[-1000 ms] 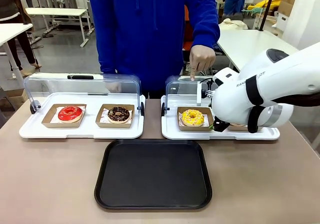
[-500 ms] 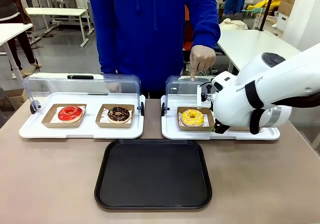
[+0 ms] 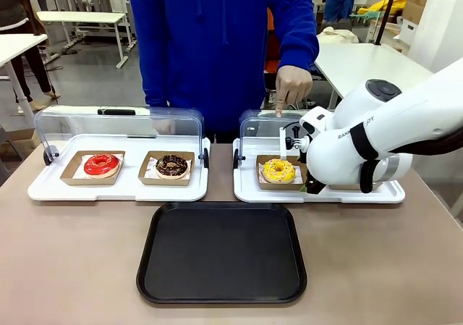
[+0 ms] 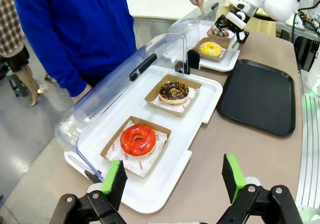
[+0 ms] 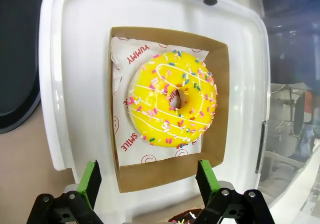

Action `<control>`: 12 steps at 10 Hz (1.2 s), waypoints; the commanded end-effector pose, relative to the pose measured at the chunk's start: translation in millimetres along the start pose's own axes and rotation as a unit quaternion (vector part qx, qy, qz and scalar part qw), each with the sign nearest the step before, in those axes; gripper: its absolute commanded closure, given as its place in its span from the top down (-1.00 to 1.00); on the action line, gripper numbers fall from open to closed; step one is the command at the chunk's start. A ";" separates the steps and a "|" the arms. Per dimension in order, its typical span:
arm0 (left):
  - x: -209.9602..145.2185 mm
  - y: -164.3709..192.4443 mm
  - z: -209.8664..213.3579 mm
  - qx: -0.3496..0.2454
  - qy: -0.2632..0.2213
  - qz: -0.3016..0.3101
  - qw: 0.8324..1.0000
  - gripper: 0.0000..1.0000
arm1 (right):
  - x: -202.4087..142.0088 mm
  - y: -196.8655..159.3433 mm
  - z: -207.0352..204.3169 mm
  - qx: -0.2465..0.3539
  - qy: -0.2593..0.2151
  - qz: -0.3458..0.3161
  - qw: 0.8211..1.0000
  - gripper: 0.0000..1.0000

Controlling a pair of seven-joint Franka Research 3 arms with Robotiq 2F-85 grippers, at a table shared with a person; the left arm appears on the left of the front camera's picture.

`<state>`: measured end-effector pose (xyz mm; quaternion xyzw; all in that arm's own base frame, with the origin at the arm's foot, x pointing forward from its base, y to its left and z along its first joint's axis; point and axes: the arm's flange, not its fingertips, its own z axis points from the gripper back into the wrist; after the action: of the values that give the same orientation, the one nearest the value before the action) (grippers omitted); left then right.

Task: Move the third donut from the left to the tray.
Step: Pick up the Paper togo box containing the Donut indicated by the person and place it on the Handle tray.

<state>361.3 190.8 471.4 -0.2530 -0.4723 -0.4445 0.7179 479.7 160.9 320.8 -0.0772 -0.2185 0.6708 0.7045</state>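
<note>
White display tray [image 5: 75, 84] under my wide-open right pincer [image 5: 148, 172]; yellow donut [image 5: 150, 109] just ahead, liner [image 5: 125, 59] reads YUMMY, SMILE.

Yellow donut [image 5: 172, 104] common to all views

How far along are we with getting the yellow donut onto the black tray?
Done: the right gripper is open and lined up on the yellow donut in its cardboard holder. In hand: nothing gripped yet; the donut sits on the white display tray. Left: close, lift and carry it to the black tray.
</note>
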 end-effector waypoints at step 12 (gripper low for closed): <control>1.1 -2.3 0.7 -0.003 -0.003 -0.004 1.000 1.00 | 8.5 -16.7 -41.1 0.034 0.033 -0.012 0.999 -0.15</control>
<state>361.3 190.8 471.4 -0.2530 -0.4723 -0.4444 0.7179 502.7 164.1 298.5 -0.0680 -0.1878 0.6748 0.7105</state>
